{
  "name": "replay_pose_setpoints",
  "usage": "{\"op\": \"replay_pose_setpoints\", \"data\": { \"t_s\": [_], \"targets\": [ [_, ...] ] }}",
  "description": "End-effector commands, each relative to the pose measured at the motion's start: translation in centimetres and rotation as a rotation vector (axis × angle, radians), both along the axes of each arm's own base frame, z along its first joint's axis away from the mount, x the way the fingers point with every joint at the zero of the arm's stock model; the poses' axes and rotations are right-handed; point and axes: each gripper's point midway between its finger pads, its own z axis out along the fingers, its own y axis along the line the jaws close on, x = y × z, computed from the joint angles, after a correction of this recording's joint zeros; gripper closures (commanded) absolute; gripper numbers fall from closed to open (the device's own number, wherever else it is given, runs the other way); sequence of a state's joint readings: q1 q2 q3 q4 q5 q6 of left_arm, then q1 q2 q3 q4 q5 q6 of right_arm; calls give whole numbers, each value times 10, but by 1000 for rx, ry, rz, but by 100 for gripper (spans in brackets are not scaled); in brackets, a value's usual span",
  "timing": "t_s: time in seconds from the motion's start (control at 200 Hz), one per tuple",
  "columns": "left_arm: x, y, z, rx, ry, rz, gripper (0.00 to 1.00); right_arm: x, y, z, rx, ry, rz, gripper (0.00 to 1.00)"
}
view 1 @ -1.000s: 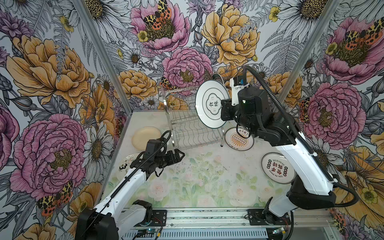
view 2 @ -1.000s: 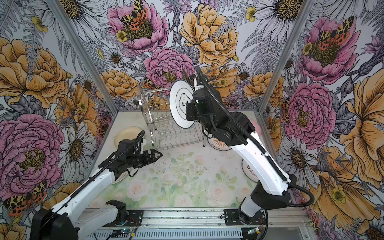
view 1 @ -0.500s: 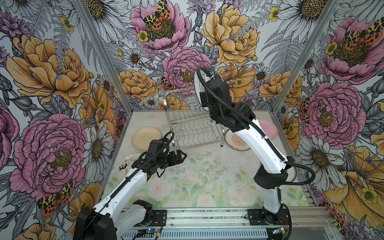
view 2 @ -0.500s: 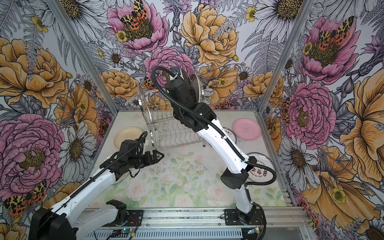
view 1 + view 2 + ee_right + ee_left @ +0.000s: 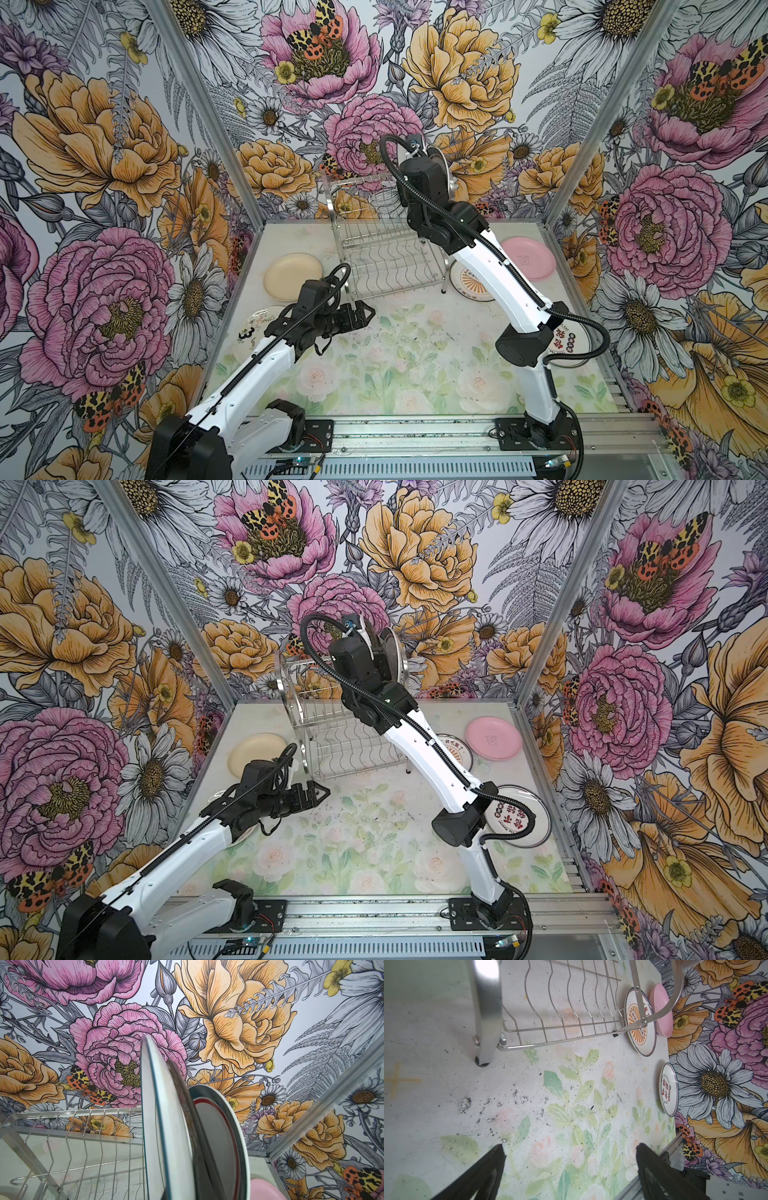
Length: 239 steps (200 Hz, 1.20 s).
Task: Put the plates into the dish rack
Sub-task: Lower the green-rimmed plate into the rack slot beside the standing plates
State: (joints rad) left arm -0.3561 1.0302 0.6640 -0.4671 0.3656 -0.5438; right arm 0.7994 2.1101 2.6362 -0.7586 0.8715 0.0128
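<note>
Flower-papered booth. Right gripper clenches a plate on edge, likely to slot into the rack; left gripper hovers, jaws spread.

**Faded floral tabletop and what is laid on it**

A pale tabletop printed with faded flowers, speckled with dark scuffs, is seen in both top views. A shiny steel wire dish rack is stood toward its back. A plain cream round plate is laid left of the rack, and a white plate with black markings is partly hidden nearer the front. On the right, a white plate with an orange sunburst is set just beside the rack's foot. A plain pink round plate is laid behind it, and a white dark-rimmed plate with red characters farther forward.
</note>
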Motion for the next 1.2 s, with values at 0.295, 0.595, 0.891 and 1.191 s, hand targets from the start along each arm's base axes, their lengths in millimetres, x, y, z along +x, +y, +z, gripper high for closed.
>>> {"op": "replay_pose_setpoints", "data": {
  "t_s": [0.295,0.595,0.891,1.191],
  "targets": [
    [6,0,6,-1,-34,20,1,22,-6,-5,42,-31,-48,100],
    [6,1,6,0,-35,26,1,31,-4,-24,22,-2,-60,100],
    [5,2,5,-2,-33,31,1,35,0,-41,21,31,-49,100],
    [3,3,4,-3,-33,38,1,31,-1,-38,21,35,-37,83]
  ]
}}
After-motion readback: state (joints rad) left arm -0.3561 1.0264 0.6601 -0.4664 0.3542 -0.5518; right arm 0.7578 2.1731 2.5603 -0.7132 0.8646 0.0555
